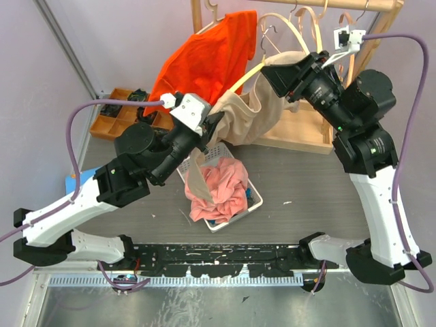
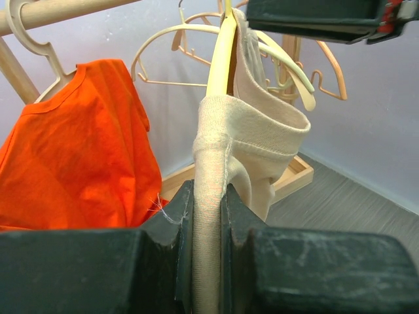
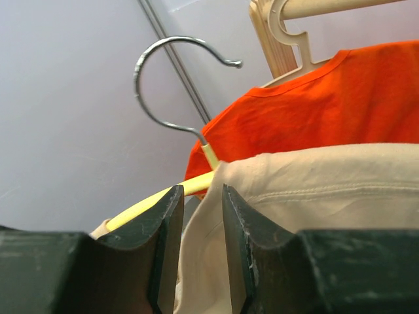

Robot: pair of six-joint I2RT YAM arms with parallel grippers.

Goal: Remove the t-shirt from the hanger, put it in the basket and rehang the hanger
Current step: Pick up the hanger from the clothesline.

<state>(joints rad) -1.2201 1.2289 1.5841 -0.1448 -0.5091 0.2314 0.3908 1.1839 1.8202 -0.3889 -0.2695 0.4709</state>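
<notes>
Orange t-shirt [image 1: 204, 65] hangs on a pale hanger from the wooden rail [image 1: 327, 4], beside several empty hangers [image 1: 310, 20]. Rack base [image 1: 306, 133] stands on the grey counter [image 1: 306, 197]. White basket [image 1: 253, 197] at centre holds pink cloth [image 1: 221, 187]. Wooden compartment tray [image 1: 116, 112] sits far left; contents unclear.

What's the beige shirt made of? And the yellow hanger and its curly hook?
The beige t-shirt looks like soft knit cloth, probably cotton: matte, with a ribbed, stitched hem. The yellow hanger seems to be smooth plastic, slightly glossy, though painted wood is possible. Its hook is shiny grey metal wire.
</notes>
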